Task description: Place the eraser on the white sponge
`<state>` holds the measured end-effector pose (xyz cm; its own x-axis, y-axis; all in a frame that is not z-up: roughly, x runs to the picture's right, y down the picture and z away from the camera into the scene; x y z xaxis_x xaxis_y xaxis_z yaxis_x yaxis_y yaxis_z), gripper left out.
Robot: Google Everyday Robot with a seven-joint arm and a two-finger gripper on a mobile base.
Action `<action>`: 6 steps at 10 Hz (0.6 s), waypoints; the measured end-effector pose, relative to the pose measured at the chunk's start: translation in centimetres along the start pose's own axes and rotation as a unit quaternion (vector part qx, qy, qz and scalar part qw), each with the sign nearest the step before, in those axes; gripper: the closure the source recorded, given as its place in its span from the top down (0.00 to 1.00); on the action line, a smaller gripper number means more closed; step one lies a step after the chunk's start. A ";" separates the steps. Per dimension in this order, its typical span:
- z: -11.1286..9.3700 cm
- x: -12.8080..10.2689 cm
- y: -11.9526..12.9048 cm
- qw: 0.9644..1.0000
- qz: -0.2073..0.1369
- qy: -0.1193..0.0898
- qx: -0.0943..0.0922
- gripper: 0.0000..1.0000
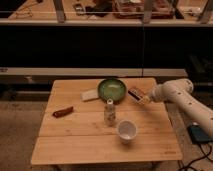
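Observation:
The eraser, a small dark block with a lighter rim, is held at the tip of my gripper, which is shut on it. It hangs just right of the green bowl, slightly above the wooden table. My white arm reaches in from the right. The white sponge, a flat off-white pad, lies on the table to the left of the bowl, well apart from the gripper.
A small bottle stands near the table's middle, with a white cup in front of it. A reddish-brown tapered object lies at the left. A dark counter runs behind the table.

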<state>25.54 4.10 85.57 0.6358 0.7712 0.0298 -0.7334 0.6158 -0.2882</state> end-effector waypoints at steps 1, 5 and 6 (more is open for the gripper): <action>-0.1 0.1 -0.1 1.000 0.000 0.001 0.001 0.00; -0.2 0.4 -0.2 1.000 0.002 0.001 0.002 0.00; -0.2 0.4 -0.3 1.000 0.003 0.001 0.002 0.00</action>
<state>26.01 4.18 85.47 0.6325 0.7741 0.0267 -0.7378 0.6126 -0.2836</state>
